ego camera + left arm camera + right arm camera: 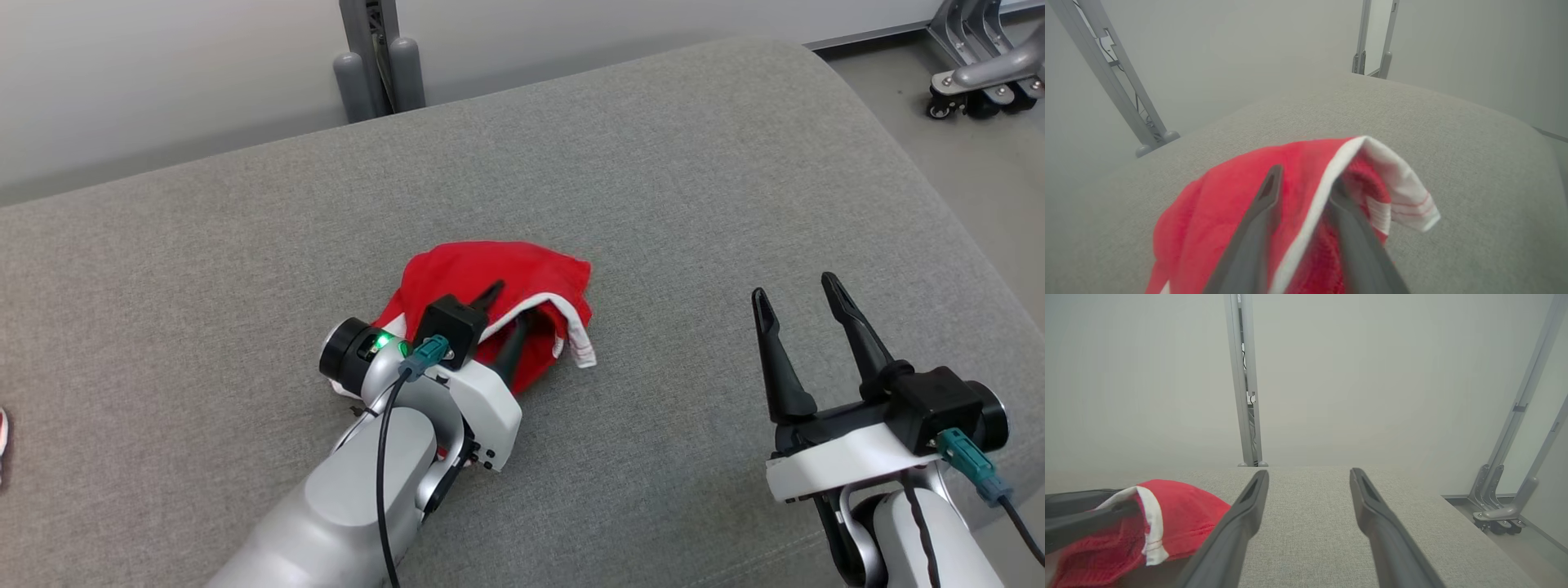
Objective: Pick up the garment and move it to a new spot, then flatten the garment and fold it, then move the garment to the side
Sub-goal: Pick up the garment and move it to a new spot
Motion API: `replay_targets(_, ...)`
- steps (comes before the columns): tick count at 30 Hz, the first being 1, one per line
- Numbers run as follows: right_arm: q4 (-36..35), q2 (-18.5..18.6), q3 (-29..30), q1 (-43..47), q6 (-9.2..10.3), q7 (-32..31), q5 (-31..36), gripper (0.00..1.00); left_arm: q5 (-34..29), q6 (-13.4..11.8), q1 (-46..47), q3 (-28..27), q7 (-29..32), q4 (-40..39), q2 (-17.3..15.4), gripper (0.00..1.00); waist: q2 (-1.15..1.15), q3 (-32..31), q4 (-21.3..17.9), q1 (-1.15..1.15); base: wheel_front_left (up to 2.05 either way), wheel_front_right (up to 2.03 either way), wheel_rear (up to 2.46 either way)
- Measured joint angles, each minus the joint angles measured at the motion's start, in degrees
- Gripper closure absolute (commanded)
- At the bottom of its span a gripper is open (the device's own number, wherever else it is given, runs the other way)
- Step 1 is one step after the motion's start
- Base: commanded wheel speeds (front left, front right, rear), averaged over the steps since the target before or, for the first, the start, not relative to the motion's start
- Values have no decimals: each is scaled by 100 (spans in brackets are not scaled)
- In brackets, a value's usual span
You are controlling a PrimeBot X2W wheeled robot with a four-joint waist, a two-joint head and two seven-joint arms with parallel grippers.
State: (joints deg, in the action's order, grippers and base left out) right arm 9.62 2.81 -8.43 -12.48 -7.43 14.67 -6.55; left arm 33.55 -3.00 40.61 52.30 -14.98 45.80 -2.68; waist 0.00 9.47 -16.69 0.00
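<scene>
On the grey cushion (653,163) the red garment (498,269) lies bunched, left of middle. Left fingers (1265,200) straddle its white hem (1327,183), grip unclear; right fingers (775,359) gape empty. Pulling away could snag the hem and drag the heap.

The garment (490,265), red with a white-trimmed edge, lies bunched in a heap on the grey cushion (653,163); that edge seems draped over one finger of my left claw (508,306).

Red garment (506,273) with a white hem (576,327) carrying thin red stripes, grey woven surface (694,163), black left tool (510,302), black right tool (793,287), teal plugs (429,353), pale grey wall (163,82)
</scene>
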Motion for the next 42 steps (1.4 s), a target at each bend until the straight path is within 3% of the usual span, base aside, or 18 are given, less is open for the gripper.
replay_targets(12,53,-2,179,-20,0,8,45,0,303,-25,127,200,0,-42,-8,0,0,-147,335,0,0,0,0)
replay_targets(18,85,-4,303,19,0,16,82,0,105,-67,-32,-107,0,-378,-12,0,0,-347,621,0,0,0,0)
replay_targets(26,43,-5,387,140,0,22,101,0,-332,-366,-453,-1085,-1,-1392,-286,0,0,-667,1015,0,0,0,0)
replay_targets(34,-189,-5,482,236,0,32,146,0,-1076,-672,-1358,-2374,-1,-2996,-537,0,0,-901,1391,0,0,0,0)
replay_targets(38,-356,-5,535,321,1,33,237,0,-1553,-690,-2146,-3166,-1,-3789,-514,0,0,-955,1505,0,0,0,0)
replay_targets(42,-405,-7,556,414,0,33,301,0,-1745,-611,-2607,-3582,-1,-4099,-382,0,0,-957,1521,0,0,0,0)
